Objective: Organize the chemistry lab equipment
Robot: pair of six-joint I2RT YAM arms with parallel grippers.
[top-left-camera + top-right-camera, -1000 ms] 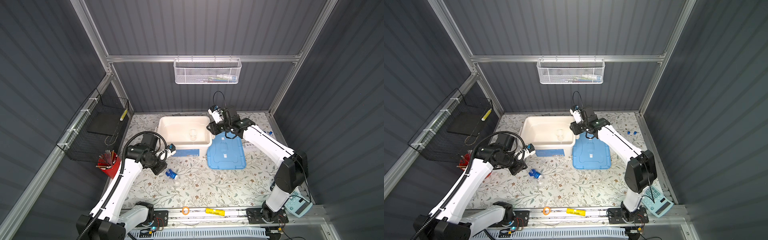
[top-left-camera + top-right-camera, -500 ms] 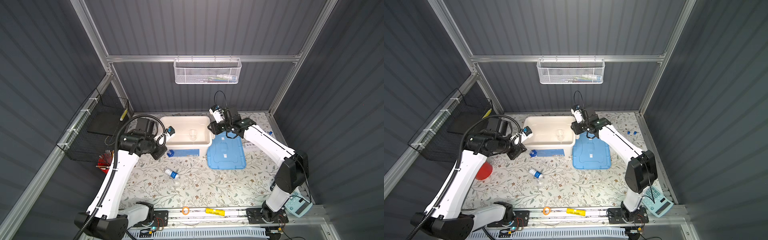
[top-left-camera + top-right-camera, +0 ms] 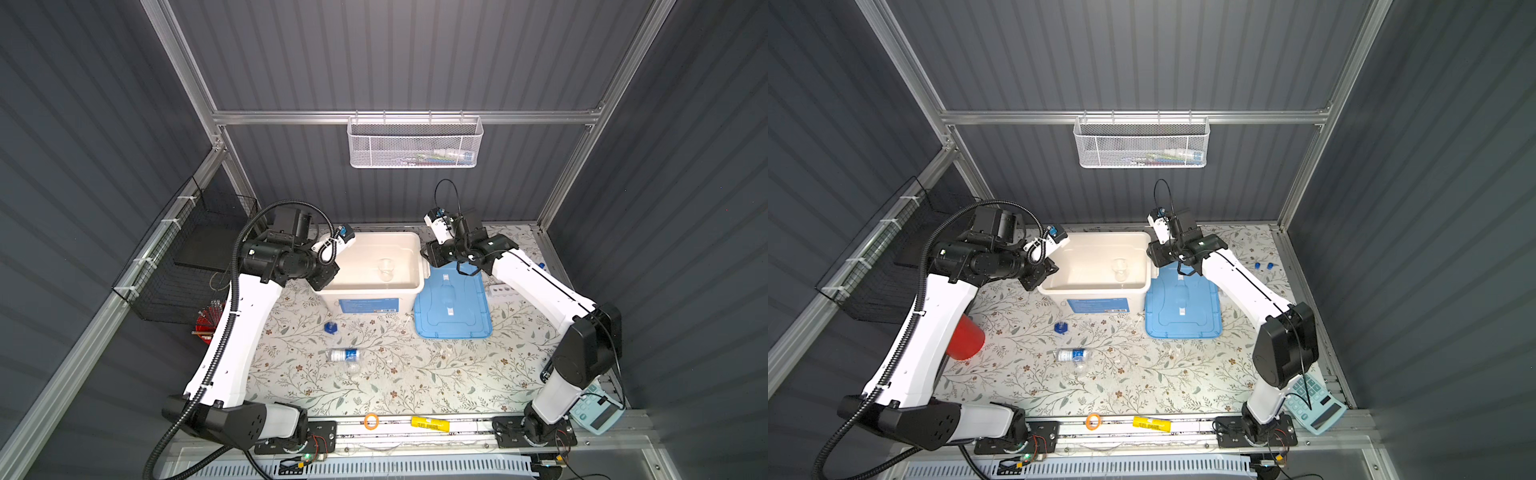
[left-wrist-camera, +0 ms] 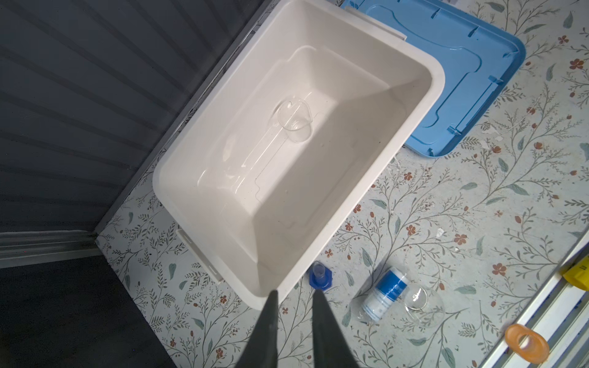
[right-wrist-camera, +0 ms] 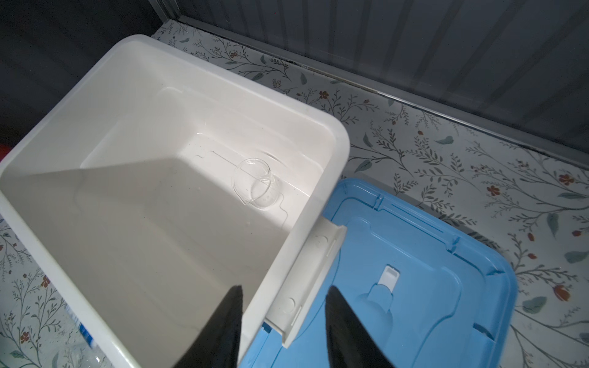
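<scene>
Inside the tub, beaker beyond both jaws.

no readable text, bin label, bottle label, yellow rail tag all blurred

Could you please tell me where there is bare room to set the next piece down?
In the white bin, the floor left of the beaker is bare. The mat strip between flask and front rail is bare. Crowded: cylinder, bottle and flask before the bin.
</scene>
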